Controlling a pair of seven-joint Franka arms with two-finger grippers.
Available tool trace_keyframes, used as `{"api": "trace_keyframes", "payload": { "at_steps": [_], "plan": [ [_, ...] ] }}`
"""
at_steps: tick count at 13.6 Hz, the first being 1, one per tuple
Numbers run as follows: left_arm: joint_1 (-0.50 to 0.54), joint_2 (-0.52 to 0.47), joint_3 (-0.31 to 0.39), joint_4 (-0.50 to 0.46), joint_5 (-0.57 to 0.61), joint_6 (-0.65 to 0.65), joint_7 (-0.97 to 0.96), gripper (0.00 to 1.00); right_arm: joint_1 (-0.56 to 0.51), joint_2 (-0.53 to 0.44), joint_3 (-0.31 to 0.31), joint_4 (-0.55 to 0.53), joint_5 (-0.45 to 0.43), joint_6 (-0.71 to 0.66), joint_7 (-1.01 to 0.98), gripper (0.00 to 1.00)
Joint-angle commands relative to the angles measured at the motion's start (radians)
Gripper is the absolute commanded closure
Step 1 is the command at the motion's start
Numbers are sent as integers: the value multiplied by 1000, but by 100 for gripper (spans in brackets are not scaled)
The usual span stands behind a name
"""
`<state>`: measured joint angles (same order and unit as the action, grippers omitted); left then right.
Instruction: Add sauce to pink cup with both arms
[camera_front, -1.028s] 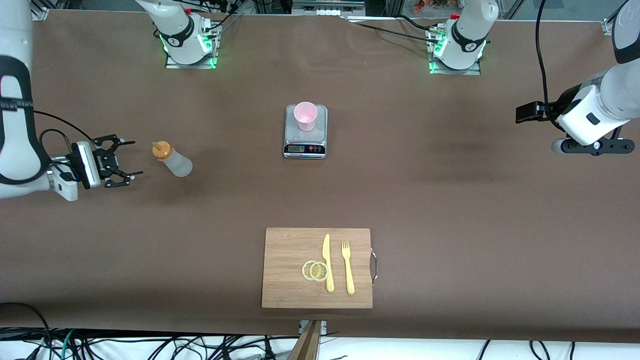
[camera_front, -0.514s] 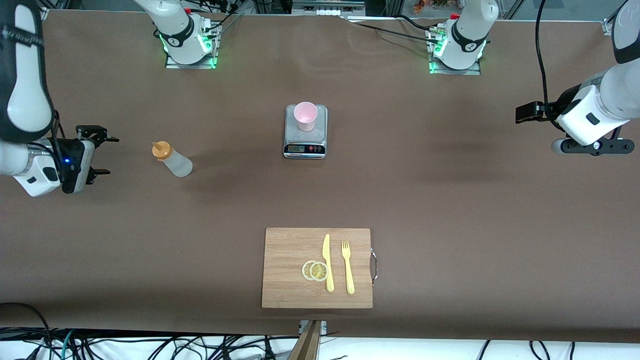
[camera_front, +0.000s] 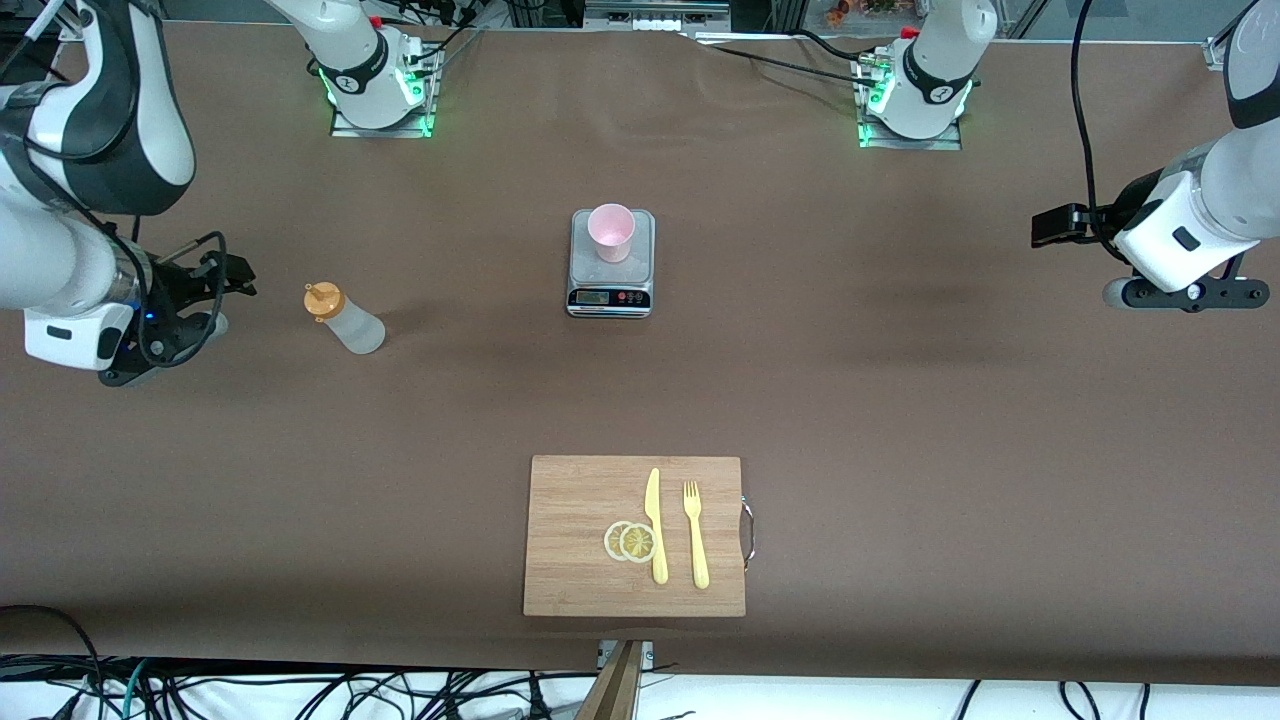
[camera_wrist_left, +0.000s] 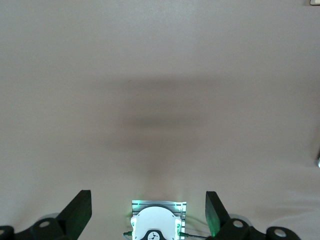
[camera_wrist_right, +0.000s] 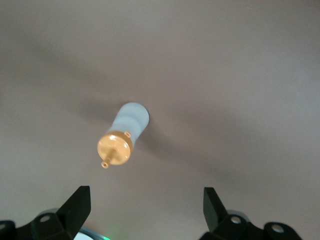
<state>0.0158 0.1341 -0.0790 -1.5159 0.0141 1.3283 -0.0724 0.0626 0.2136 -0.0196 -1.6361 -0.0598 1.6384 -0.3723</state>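
The sauce bottle (camera_front: 343, 318), whitish with an orange nozzle cap, stands on the brown table toward the right arm's end. In the right wrist view the bottle (camera_wrist_right: 122, 139) shows from above. My right gripper (camera_front: 212, 296) hangs open and empty beside the bottle, apart from it, closer to the right arm's end of the table; its jaws (camera_wrist_right: 145, 209) stand wide. The pink cup (camera_front: 611, 232) stands on the grey kitchen scale (camera_front: 610, 290) at mid-table. My left gripper (camera_front: 1180, 292) waits over the left arm's end, open and empty (camera_wrist_left: 148, 210).
A wooden cutting board (camera_front: 580, 500) lies near the front edge with lemon slices (camera_front: 630, 541), a yellow knife (camera_front: 655, 525) and a yellow fork (camera_front: 696, 535). The arm bases (camera_front: 378, 95) (camera_front: 915, 100) stand along the table's top edge. The left arm's base (camera_wrist_left: 157, 226) shows in the left wrist view.
My right arm has risen and its wrist has turned, so the open gripper drew back from the bottle and now points downward. The bottle, the cup and the left arm have not moved.
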Motion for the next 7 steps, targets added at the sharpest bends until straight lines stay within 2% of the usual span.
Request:
{"api": "trace_keyframes", "payload": {
  "at_steps": [1,4,7],
  "plan": [
    [6,19,-5,17,9,-3,22,0,-6,-75,6,-28,-14,12,214,0],
    [6,21,-4,17,7,-1,22,0,-38,-121,0,-8,-12,14,341,0],
    [-5,22,-8,19,7,-1,22,0,-49,-143,-23,53,-11,-26,342,0]
  ]
}}
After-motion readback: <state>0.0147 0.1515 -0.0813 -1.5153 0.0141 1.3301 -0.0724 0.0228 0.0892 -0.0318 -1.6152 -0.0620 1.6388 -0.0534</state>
